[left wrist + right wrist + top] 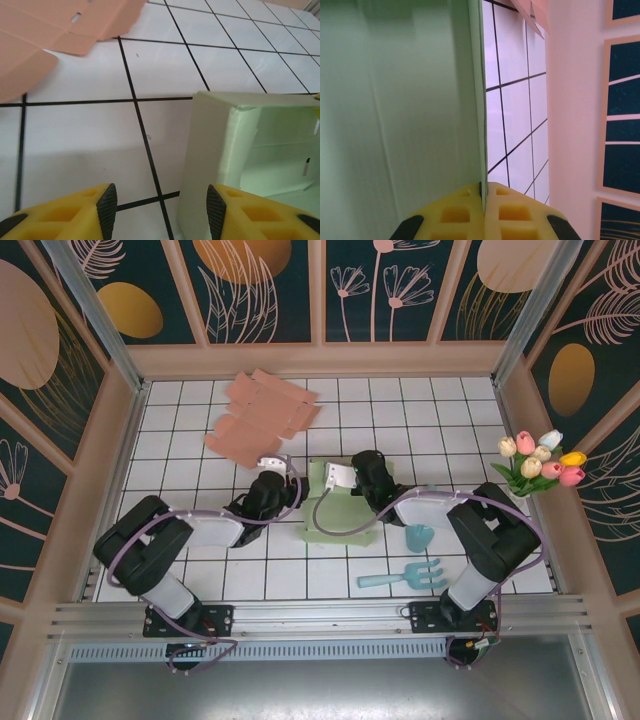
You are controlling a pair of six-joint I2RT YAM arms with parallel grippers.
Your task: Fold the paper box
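Top view: we see the green paper box (pixel 350 518) near the middle of the tiled table (pixel 450 410), partly raised, with one wall standing at its far side. The left gripper (pixel 272 468) lies just beside the box, which sits at its 3 o'clock. The right gripper (pixel 338 478) meets the standing wall from the box's 1 o'clock side. Flat pink cardboard sheets (pixel 262 418) lie at 11 o'clock from the box, apart from it. A blue toy shovel lies at 4 o'clock and a blue rake (pixel 405 576) lies at 5 o'clock. A bunch of tulips (pixel 540 462) stands well apart, at 3 o'clock by the right wall.

Left wrist view: we find the left gripper (pixel 161 210) spread, nothing clamped between its yellow fingers (pixel 60 215). The box (pixel 240 140) lies at 2 o'clock, its open side facing the camera. Its near corner reaches into the gap beside the right-hand finger; we cannot tell whether they touch. The pink cardboard (pixel 55 30) lies at 11 o'clock.

Right wrist view: we see the right gripper (pixel 483 200) pressed together on the thin edge of a box (pixel 395 100) wall, pinching it. The wall runs from the fingers toward 12 o'clock.
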